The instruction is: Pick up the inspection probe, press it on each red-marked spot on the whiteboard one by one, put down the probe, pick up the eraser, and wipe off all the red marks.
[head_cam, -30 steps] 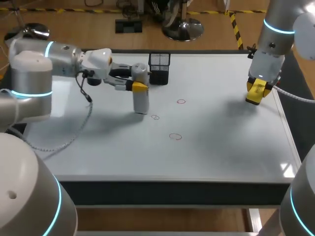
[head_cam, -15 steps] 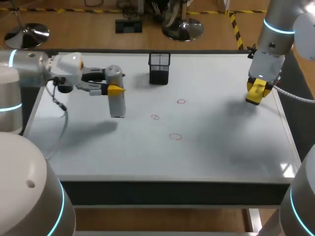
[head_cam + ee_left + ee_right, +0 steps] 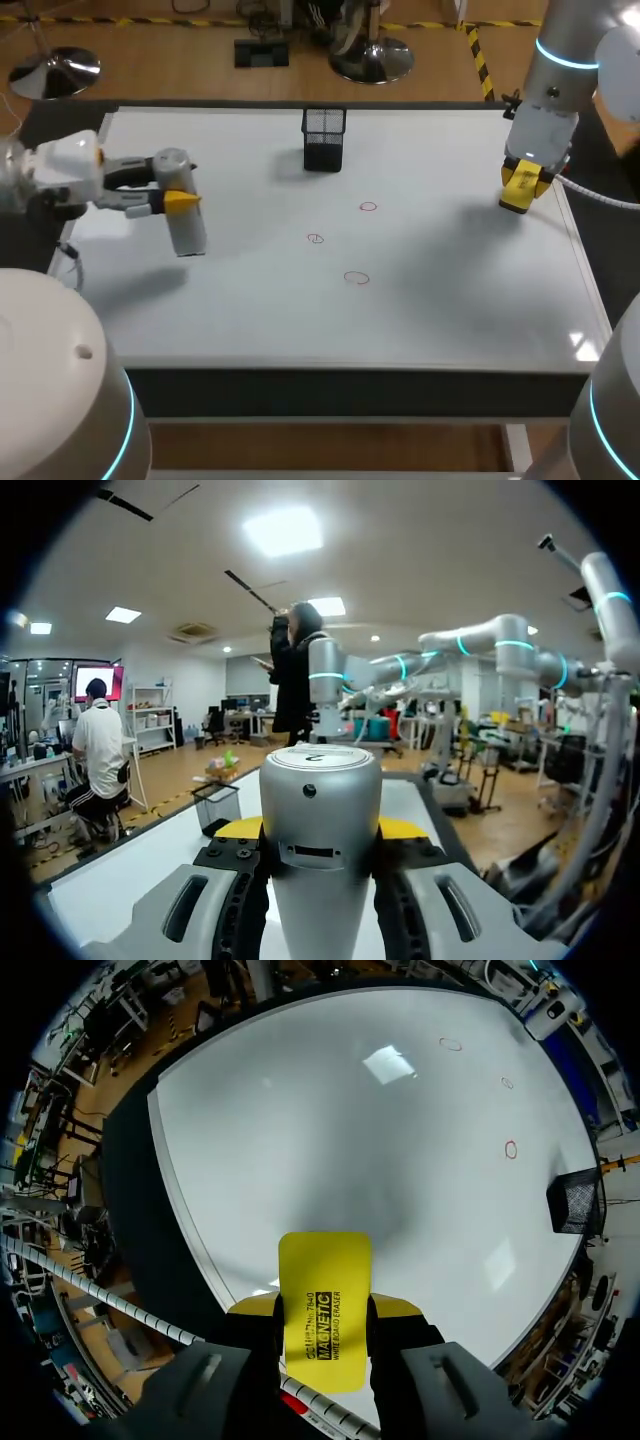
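My left gripper (image 3: 173,188) is shut on the inspection probe (image 3: 187,232), a grey cylinder hanging upright over the left part of the whiteboard (image 3: 450,300). In the left wrist view the probe (image 3: 320,790) fills the gap between the fingers of that gripper (image 3: 320,832). Three red marks (image 3: 369,207) (image 3: 315,239) (image 3: 356,278) lie near the board's middle, well to the right of the probe. My right gripper (image 3: 520,190) hovers by the board's right edge, shut on the yellow eraser (image 3: 323,1290). From the right wrist the marks (image 3: 511,1149) show far ahead.
A black mesh holder (image 3: 324,138) stands at the back middle of the board, also seen as the holder (image 3: 572,1203) in the right wrist view. The board's dark front edge (image 3: 350,385) runs along the near side.
My left arm has carried the probe leftward, from beside the mesh holder to the board's left side. The right arm with the eraser has stayed put.
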